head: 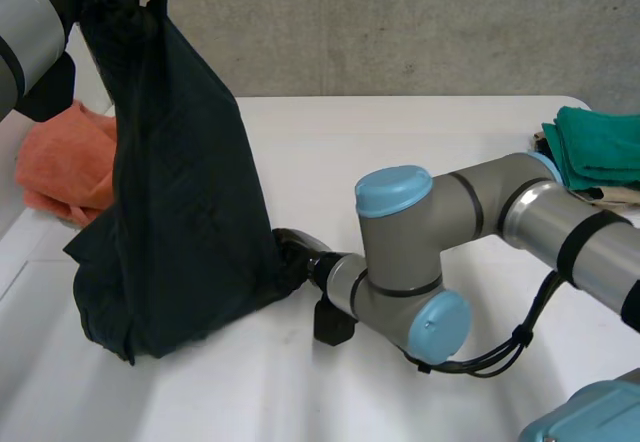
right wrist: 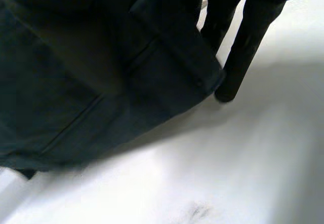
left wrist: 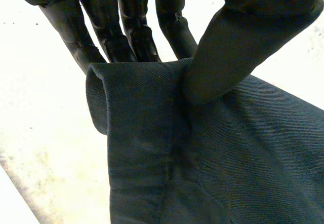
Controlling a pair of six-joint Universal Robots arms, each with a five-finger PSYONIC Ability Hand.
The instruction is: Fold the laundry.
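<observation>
An orange cloth (head: 65, 167) lies crumpled at the far left of the white surface (head: 380, 147). Just in front of it, the left robot hand (left wrist: 129, 26) holds up a dark garment (head: 180, 212), its thumb pinching the folded hem against straight fingers. The garment hangs down in a long drape, and its lower end rests bunched on the surface. At the garment's lower corner, low over the surface, the right robot hand (right wrist: 243, 51) meets the stitched hem; whether it grips the cloth I cannot tell. Well apart, at the far right edge, sits a folded green cloth (head: 600, 147).
</observation>
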